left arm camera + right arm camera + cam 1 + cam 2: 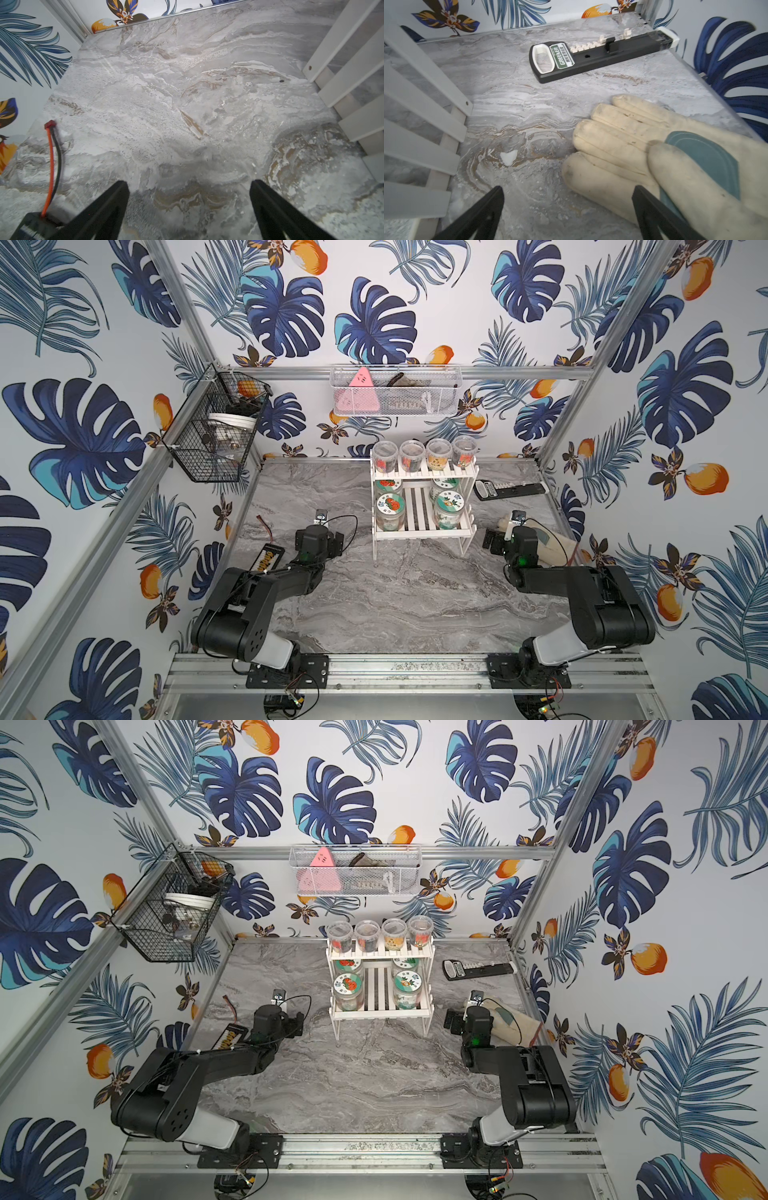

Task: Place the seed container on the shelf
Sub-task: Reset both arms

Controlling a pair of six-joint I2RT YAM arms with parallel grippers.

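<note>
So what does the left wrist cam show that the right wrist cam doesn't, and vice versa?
Left wrist only: a red-and-black wire with a red plug, running to a black block. Right wrist only: a cream fabric glove with a teal patch and a flat black plastic tool with a green label. Both: the grey marble tabletop and slats of the white stepped shelf.

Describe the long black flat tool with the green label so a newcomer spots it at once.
Find the small white two-tier slatted shelf at the back of the grey marble tabletop. Beside it, toward the robot's right wall, lies a long flat black tool. Unlike the cream glove nearer the front, it is rigid, with a green-and-white label and a row of white teeth.
</note>
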